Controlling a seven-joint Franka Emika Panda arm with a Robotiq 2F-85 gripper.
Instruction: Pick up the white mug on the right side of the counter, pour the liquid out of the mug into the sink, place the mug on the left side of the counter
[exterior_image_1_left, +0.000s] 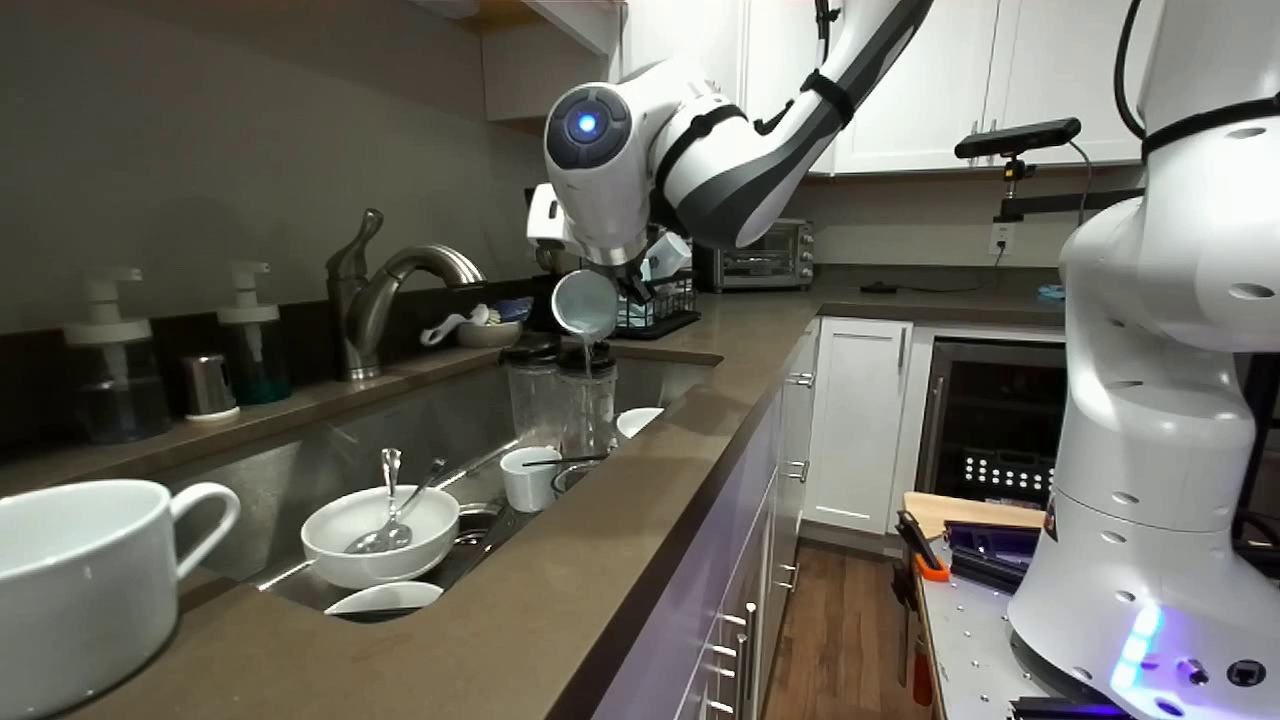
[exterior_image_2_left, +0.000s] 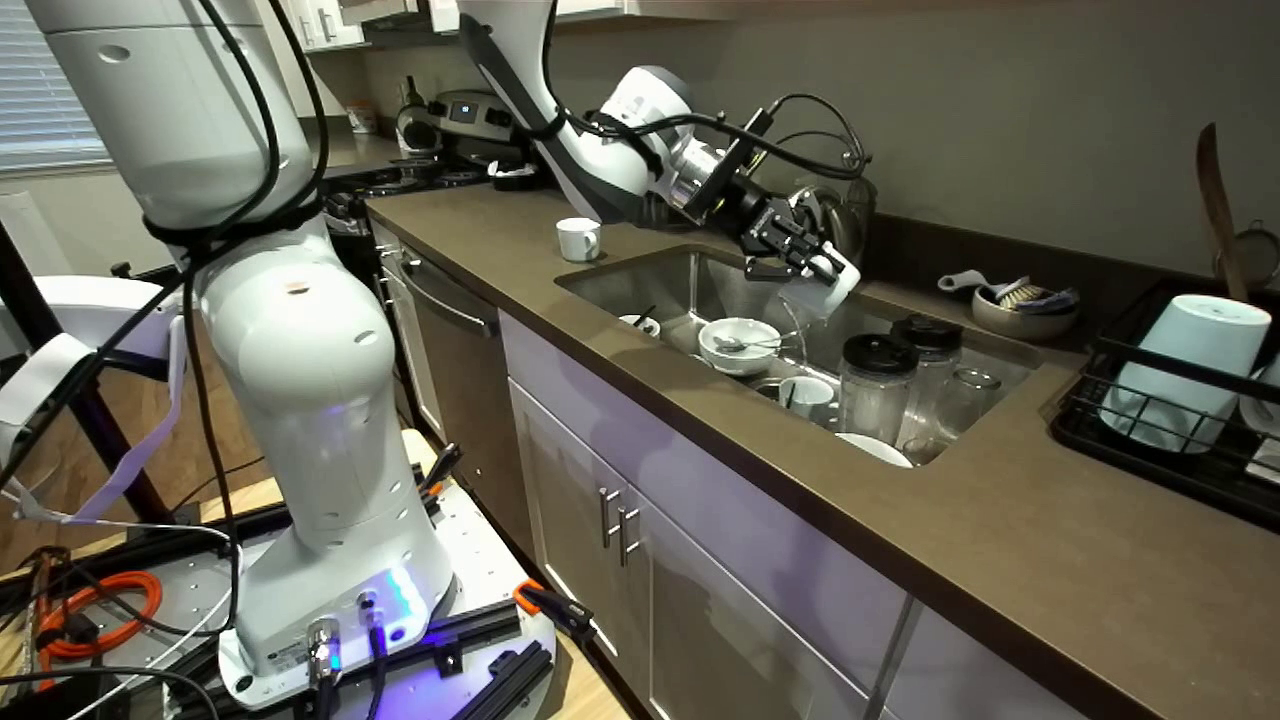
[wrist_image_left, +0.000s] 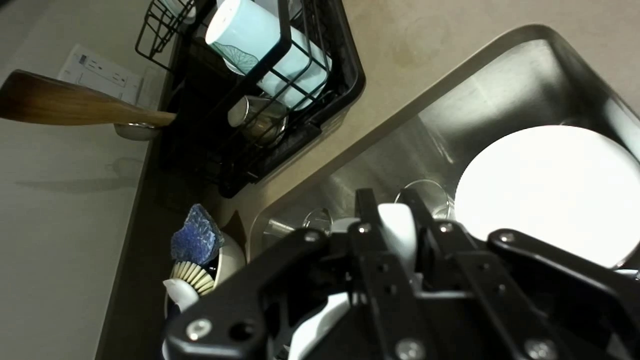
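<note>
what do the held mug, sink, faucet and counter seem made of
Held mug: probably glazed ceramic; smooth white walls, though plastic is possible.
Sink: likely brushed stainless steel; grey with soft, blurred reflections.
Faucet: metal, satin finish, perhaps brushed nickel; greyish with soft highlights.
Counter: stone or composite, I can't tell which; even brown, low sheen.

Sink (wrist_image_left: 475, 95) shiny metal; counter (exterior_image_2_left: 1100, 570) matt; mug (exterior_image_1_left: 583, 300) smooth (spatula (wrist_image_left: 65, 100) smooth wood).
</note>
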